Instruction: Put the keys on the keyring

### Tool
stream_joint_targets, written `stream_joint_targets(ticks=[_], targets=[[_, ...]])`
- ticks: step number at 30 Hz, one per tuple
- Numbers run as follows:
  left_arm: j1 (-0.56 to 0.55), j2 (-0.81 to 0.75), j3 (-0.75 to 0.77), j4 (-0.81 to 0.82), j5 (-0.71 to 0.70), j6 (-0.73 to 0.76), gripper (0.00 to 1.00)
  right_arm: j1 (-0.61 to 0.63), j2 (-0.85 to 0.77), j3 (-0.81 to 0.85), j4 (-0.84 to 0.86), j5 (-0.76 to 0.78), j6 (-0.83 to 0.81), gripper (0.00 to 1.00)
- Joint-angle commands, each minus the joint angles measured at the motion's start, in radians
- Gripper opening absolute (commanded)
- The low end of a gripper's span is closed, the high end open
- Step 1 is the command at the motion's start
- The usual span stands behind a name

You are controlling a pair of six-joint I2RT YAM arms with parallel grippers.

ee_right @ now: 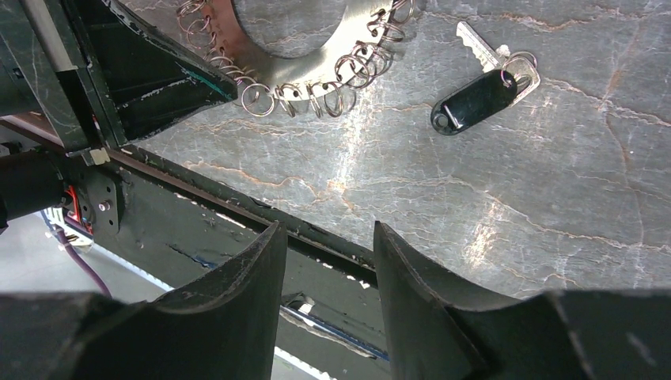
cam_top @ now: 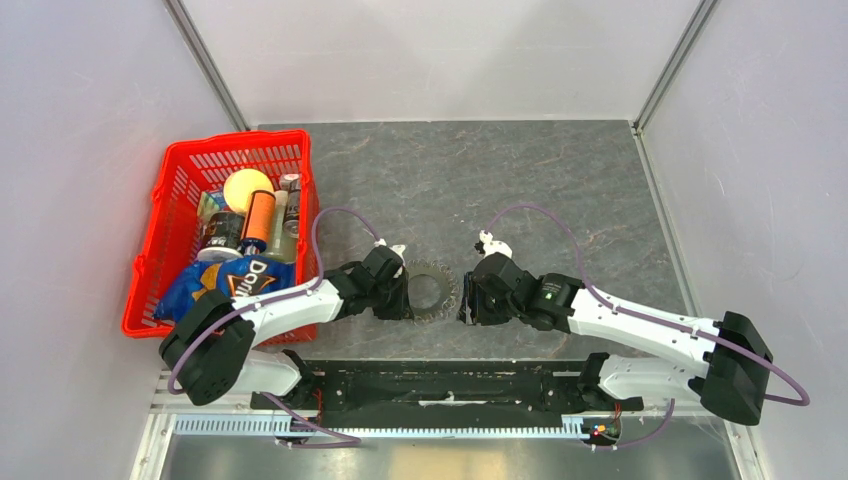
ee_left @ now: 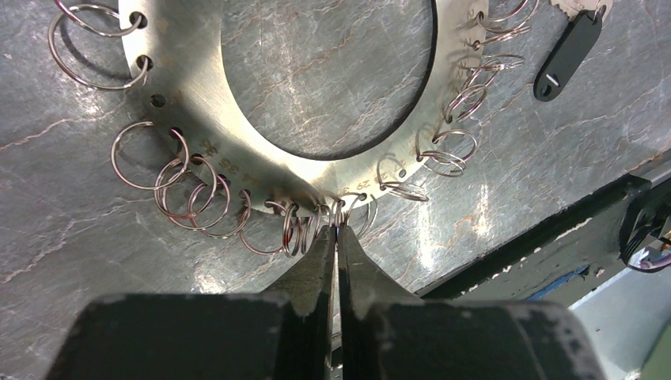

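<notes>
The keyring [ee_left: 188,79] lies flat on the grey stone counter [cam_top: 560,190], a little toward 6 o'clock from the counter's middle in the overhead view. It is a flat metal disc with a large round hole, its rim drilled and strung with many small wire split rings that fan outward. The left gripper [ee_left: 338,237] comes in from the disc's 9 o'clock side in the overhead view. Its two fingers are pressed together on one of the small wire rings at the disc's edge, which sits at 6 o'clock of the disc in the left wrist view. The key [ee_right: 473,101] is loose on the counter, close to the keyring but not touching it. It has a silver blade and a black oblong tag, joined by a small wire ring. In the right wrist view it lies at about 3 o'clock of the visible part of the disc; in the left wrist view it shows at 2 o'clock of the disc. The right gripper [ee_right: 328,231] sits at the keyring's 3 o'clock side in the overhead view, above the near edge of the counter, its fingers spread apart with nothing between them. At 9 o'clock on the counter stands a red plastic basket [cam_top: 180,180] holding a yellow ball [cam_top: 247,187], a blue chip bag [cam_top: 240,282] and several cans.
</notes>
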Motion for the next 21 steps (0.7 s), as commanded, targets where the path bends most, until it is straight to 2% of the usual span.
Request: stream_joint_targets(ticks=[1, 10, 21], targets=[[-0.004, 0.002, -0.001, 0.028, -0.018, -0.011, 0.02, 0.002, -0.024, -0.013, 0.012, 0.033, 0.015, 0.52], [-0.01, -0.04, 0.035, -0.01, -0.009, 0.028, 0.02, 0.002, -0.045, -0.015, 0.003, 0.039, 0.015, 0.52], [-0.026, -0.135, 0.123, -0.103, 0.048, 0.154, 0.02, 0.002, -0.063, 0.002, -0.007, 0.049, 0.006, 0.52]])
